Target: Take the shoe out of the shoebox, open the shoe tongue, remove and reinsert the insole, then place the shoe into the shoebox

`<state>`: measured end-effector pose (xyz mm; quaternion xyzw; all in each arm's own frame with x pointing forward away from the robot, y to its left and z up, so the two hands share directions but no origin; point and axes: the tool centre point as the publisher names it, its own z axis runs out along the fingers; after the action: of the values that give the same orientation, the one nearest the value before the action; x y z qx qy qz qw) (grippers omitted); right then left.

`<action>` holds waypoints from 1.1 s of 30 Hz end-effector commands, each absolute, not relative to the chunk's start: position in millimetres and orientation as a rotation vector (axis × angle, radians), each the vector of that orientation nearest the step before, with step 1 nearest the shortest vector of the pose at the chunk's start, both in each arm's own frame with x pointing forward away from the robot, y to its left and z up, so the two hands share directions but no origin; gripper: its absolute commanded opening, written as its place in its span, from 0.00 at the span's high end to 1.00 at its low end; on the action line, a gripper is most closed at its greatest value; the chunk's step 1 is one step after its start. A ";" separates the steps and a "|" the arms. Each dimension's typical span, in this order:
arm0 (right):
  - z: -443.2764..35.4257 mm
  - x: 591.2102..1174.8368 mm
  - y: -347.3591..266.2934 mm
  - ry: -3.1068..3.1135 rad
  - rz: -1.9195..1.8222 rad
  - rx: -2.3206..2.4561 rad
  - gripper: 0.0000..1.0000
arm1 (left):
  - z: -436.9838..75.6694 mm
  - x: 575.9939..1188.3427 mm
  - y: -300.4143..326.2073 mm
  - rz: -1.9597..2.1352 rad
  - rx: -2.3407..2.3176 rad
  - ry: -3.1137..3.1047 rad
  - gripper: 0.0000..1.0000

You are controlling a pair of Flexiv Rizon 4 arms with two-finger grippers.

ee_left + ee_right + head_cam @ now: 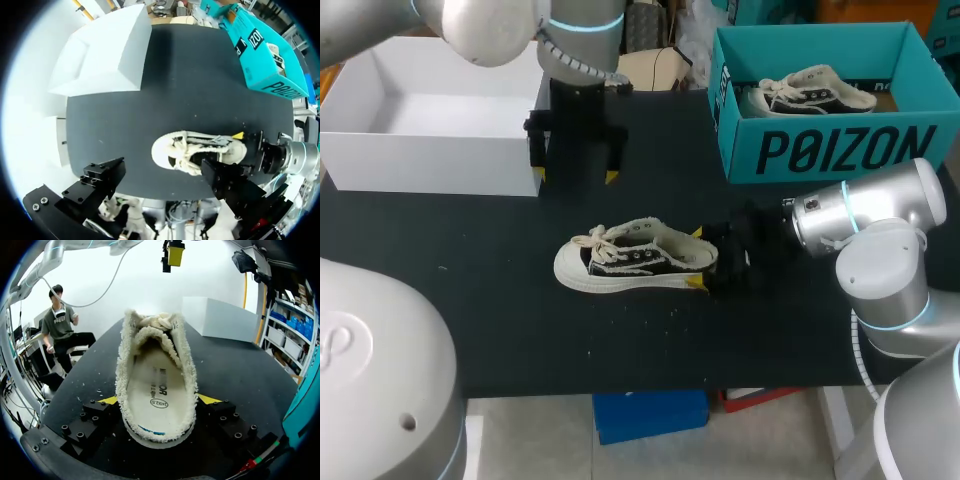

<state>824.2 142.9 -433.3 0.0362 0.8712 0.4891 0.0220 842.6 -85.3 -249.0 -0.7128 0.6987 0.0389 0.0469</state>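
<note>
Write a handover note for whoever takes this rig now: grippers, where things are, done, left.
Right gripper: shut on the heel of the shoe, which stands sole-down on the table.
Left gripper: open, holding nothing, above the table near the white box.
Teal shoebox, far right, holds a second shoe.
Done: shoe is out of a box.
Insole lies in the shoe; cannot tell whether it has been out.
Left: at least putting the shoe into the shoebox.

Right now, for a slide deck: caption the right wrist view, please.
Right gripper holds a fleece-lined shoe by its heel on the black table, insole in place.
</note>
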 end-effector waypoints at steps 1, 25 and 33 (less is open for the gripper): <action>-436.2 825.2 144.7 2.699 1.514 0.115 1.00 | -249.7 832.2 -95.9 0.149 -2.138 2.085 0.00; -436.2 825.2 144.7 2.699 1.514 0.115 1.00 | -251.5 824.6 -107.9 0.066 -2.091 2.130 0.00; -436.2 825.2 144.7 2.699 1.514 0.115 1.00 | -273.5 803.4 -139.6 0.081 -2.076 2.136 0.00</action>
<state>824.3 142.9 -433.3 0.0363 0.8712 0.4891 0.0220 806.1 -127.6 -261.9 -0.6946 0.7149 0.0241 0.0769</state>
